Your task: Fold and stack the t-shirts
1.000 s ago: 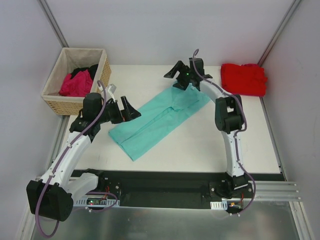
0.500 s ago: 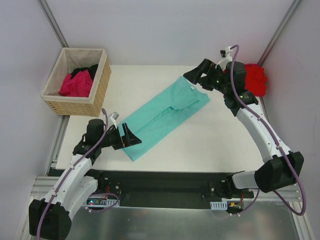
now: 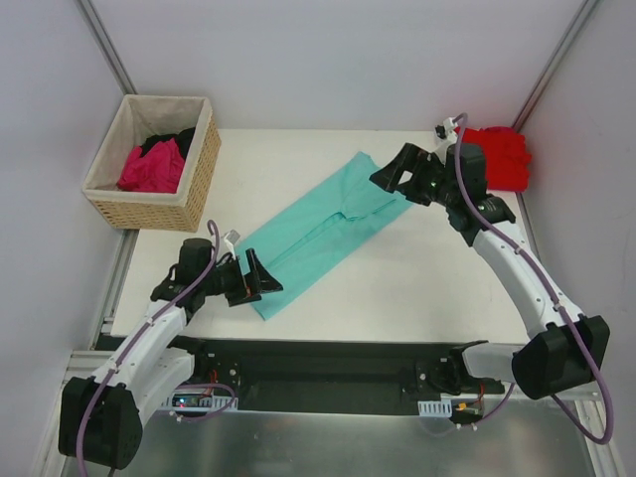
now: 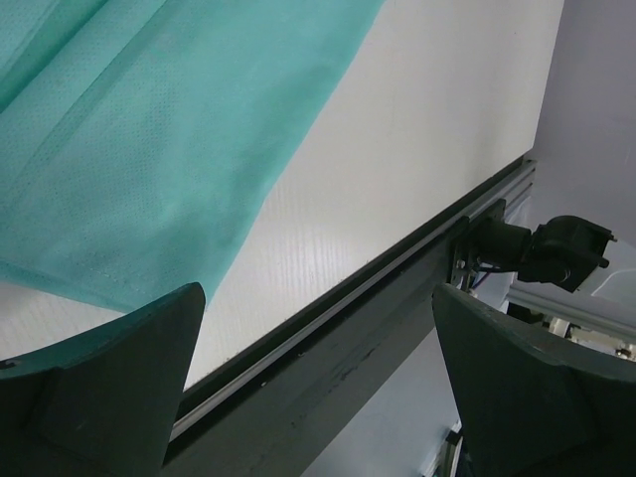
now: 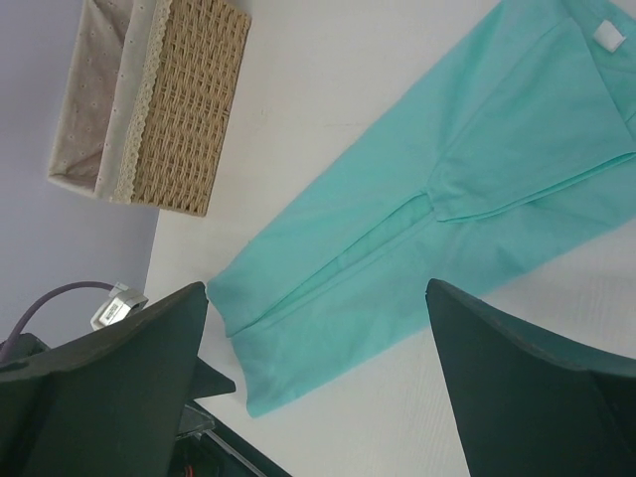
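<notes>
Presently on the table (image 3: 427, 283), listed item by item:

1. Teal t-shirt (image 3: 323, 229): lies flat at the table's middle, folded lengthwise into a long strip. It runs on a slant from the near left to the far right. The right wrist view shows a small white neck label (image 5: 604, 35) at its far end and a fold line along its length (image 5: 447, 199). The left wrist view shows only its near hem on the white surface (image 4: 149, 129).

2. Red t-shirt (image 3: 502, 159): a bunched, roughly folded heap at the far right corner, well apart from the teal one.

3. Magenta t-shirt (image 3: 149, 169): crumpled inside the basket, on its near side.

4. Black t-shirt (image 3: 177, 139): crumpled inside the basket, behind and touching the magenta one.

5. Woven tan basket (image 3: 149, 211): beige lining, at the far left corner. Its wicker wall also shows in the right wrist view (image 5: 194, 109).

6. Left gripper (image 3: 264, 278): low, just beside the near left end of the teal strip. Its jaws are spread wide with nothing between them (image 4: 318, 397); the hem lies just ahead of the fingers.

7. Right gripper (image 3: 390, 171): raised over the far right end of the teal strip, near the collar. Its jaws are spread wide and grip nothing (image 5: 318, 388).

8. Dark rail (image 4: 328, 338): runs along the table's near edge, seen in the left wrist view.
</notes>
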